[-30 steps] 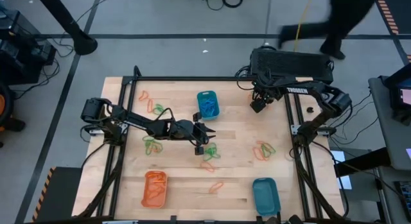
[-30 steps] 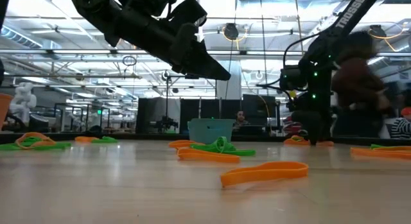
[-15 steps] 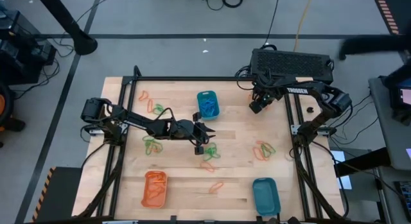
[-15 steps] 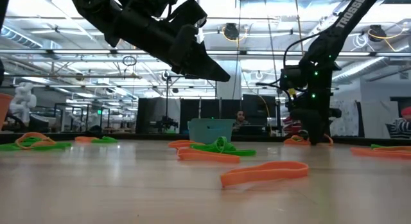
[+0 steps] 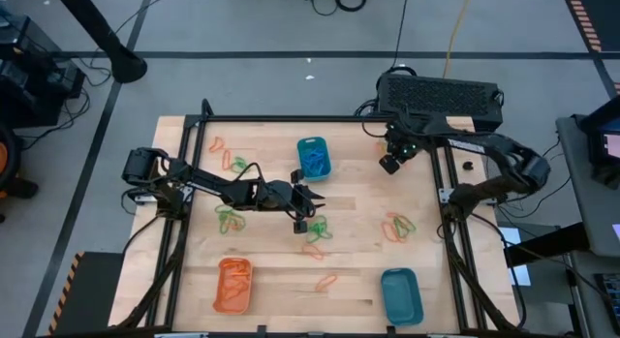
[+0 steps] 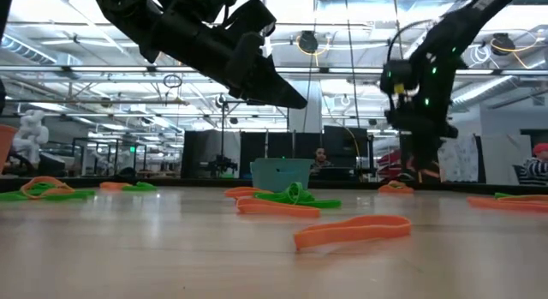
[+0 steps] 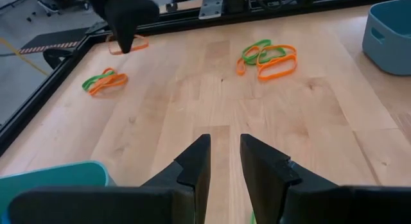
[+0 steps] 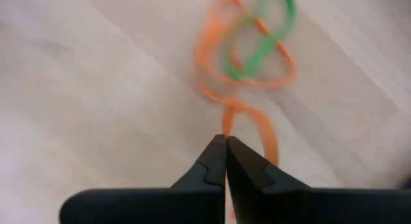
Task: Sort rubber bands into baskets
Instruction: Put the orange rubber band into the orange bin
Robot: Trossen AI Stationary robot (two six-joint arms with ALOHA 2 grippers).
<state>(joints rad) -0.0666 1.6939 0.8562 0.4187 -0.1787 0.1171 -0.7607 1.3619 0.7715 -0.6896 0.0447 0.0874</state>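
Two dark fingertips of my right gripper (image 8: 225, 142) now meet at the lower middle of my wrist view, where a second ago they stood wide apart. They are closed on an orange band (image 8: 247, 115). That strand runs up from the pinch into a tangle of more orange, with a green loop (image 8: 270, 31) caught in it near the top of the frame, over the pale wood of the table (image 8: 96, 89). In the low view I hang at the right of the frame, clear of the tabletop, whereas half a second ago I was down on the wood. I judge the pick made, but the green loop may ride along with the orange and would have to be shaken off or sorted later. In the high view I sit at the upper right of the table, and the orange basket (image 5: 233, 284) lies well apart at the lower left, so the carry is a long diagonal. One teal basket (image 5: 313, 157) sits at upper centre and another teal basket (image 5: 401, 294) at the lower right. At mid-table the left gripper (image 5: 302, 210) hovers as before, its fingers (image 7: 196, 166) parted and empty, just beside some green bands (image 5: 318, 228).
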